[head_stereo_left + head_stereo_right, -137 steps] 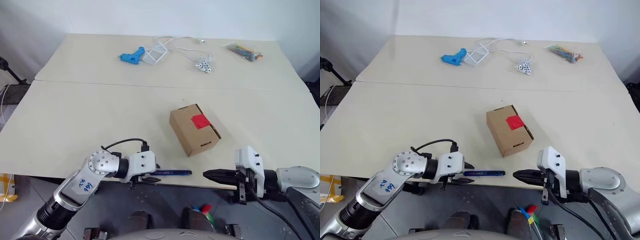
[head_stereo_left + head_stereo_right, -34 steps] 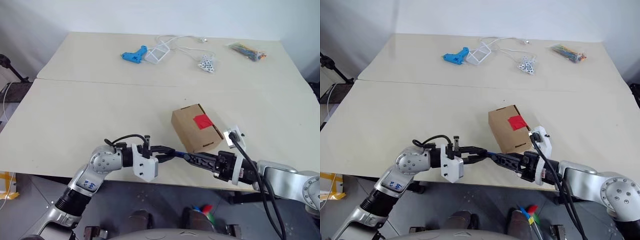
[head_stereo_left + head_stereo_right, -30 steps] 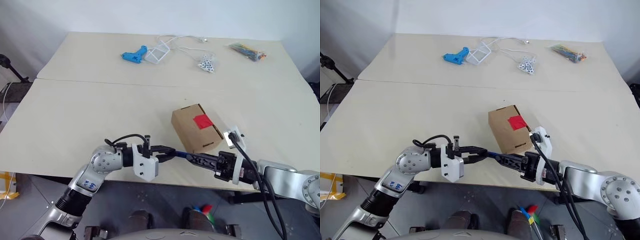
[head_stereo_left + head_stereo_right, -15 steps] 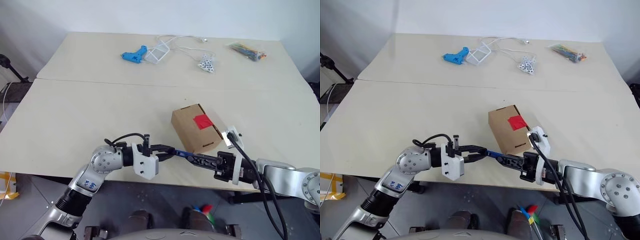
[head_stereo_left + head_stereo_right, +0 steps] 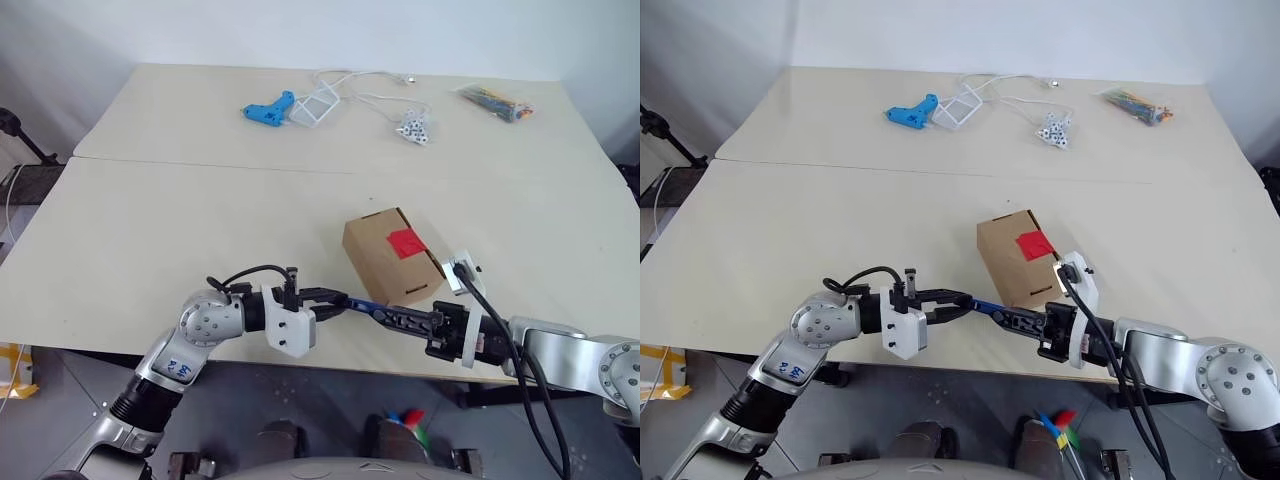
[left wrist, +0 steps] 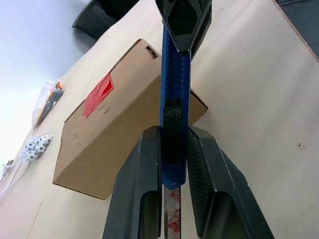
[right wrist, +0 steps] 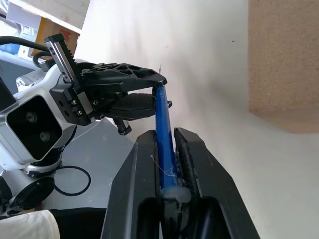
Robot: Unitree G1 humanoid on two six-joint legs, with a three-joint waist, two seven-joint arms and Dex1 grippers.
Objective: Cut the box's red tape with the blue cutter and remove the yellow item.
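Gripping the blue cutter (image 5: 358, 304) from both ends, near the table (image 5: 150, 230) edge.
Left tool (image 5: 335, 300) and right tool (image 5: 392, 317) each clench it beside the box (image 5: 388, 256) with red tape (image 5: 405, 242).

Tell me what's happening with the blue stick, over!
Both grippers, left and right, shut on blue cutter, mid-handover. Box untouched, red tape uncut. Nothing in the way.
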